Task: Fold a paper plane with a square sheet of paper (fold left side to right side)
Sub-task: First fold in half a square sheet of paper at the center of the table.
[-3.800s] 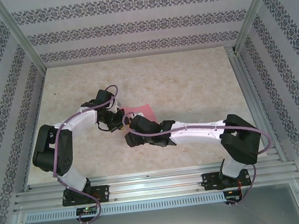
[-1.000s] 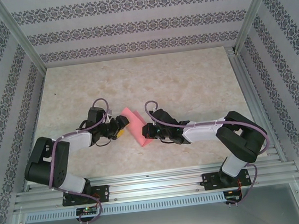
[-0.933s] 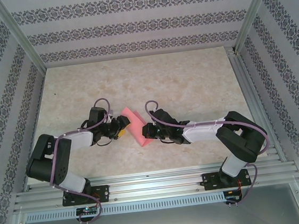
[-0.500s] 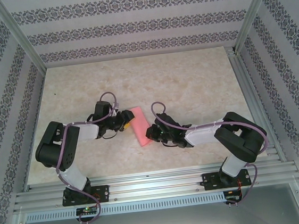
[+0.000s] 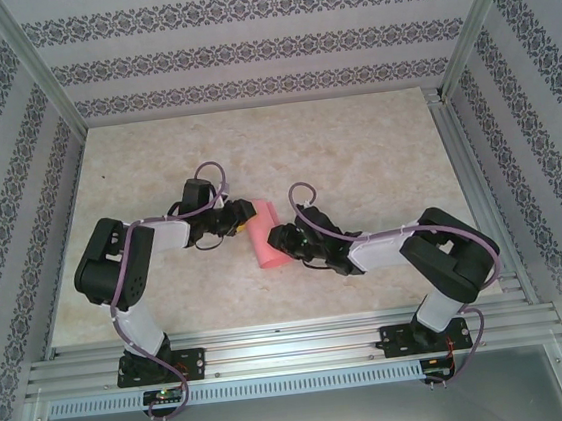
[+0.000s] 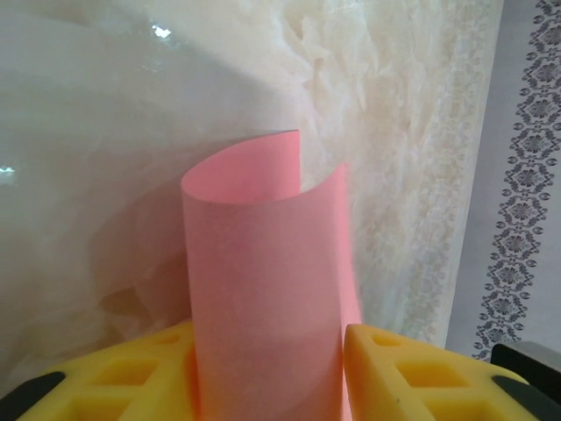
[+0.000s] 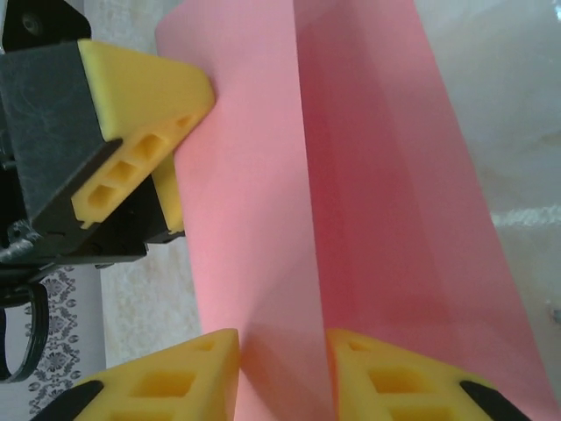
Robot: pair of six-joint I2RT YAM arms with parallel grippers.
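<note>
1. Top external view: the sheet of paper [image 5: 263,238] lies on the table [image 5: 355,152] as a narrow pink band, doubled over on itself. It runs slantwise between the two arms, a little nearer the front edge than the middle.
2. Left wrist view: the paper [image 6: 263,281] stands up as a curled loop with its open top edge bowed into an arc. Pale, marbled table surface shows behind it.
3. Right wrist view: the paper [image 7: 368,193] shows two layers, with a long straight edge running down the middle, and the right-hand layer is in deeper shadow.
4. The left claw [image 5: 239,220] meets the far, left end of the band. From its own camera the claw [image 6: 267,379] is partway closed, and the loop fills the gap between its yellow fingers [image 6: 131,373]. The paper's sides lie against both pads, so it has hold of the sheet.
5. The right claw [image 5: 278,239] sits at the band's right side, toward the near end. In its own camera the claw [image 7: 282,377] is parted, and the folded paper passes through the gap. The gap is wider than the paper is thick, so the claw is not pinching it.
6. One yellow finger [image 7: 140,96] of the left claw shows at the upper left of the right wrist view, touching the paper's left edge.
7. Purple cables [image 5: 206,170] loop over both arms, and patterned walls [image 5: 244,48] close in the table.
</note>
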